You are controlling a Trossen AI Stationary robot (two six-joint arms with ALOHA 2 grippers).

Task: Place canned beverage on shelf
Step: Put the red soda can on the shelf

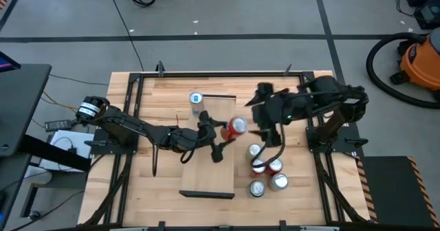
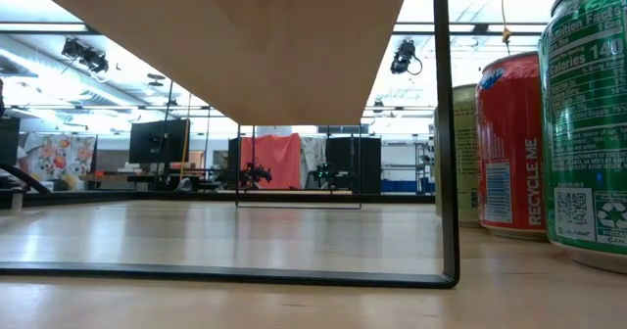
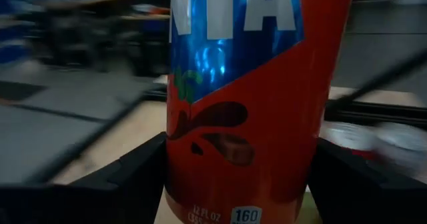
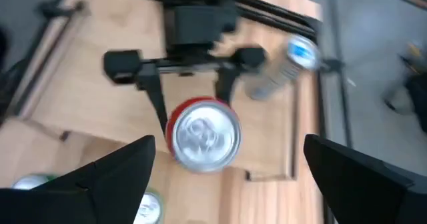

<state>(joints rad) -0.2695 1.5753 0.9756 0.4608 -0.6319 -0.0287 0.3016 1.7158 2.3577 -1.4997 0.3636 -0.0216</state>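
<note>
A red beverage can point(image 1: 237, 126) is upright at the right edge of the shelf point(image 1: 206, 169), a long light-wood plank raised on a dark frame. My left gripper point(image 1: 231, 132) reaches in level from the table's left and is shut on the can, which fills the left wrist view point(image 3: 253, 104). My right gripper point(image 4: 230, 184) hangs wide open above and to the right of the can, touching nothing. A silvery can with a blue top point(image 1: 196, 100) stands on the shelf's far end. My left gripper pinches the red can's side wall point(image 3: 180, 151) between its two fingers point(image 3: 127, 177), around its lower half. The fingers come level from the table's left. The can stays upright, its silver top point(image 4: 203, 134) up; whether its base touches the shelf I cannot tell.
Several cans point(image 1: 265, 172) stand on the slatted table right of the shelf; in the low view a red can point(image 2: 509, 143) and a green can point(image 2: 588, 123) stand beside the shelf's dark leg point(image 2: 446, 123). Bare wood lies under the shelf.
</note>
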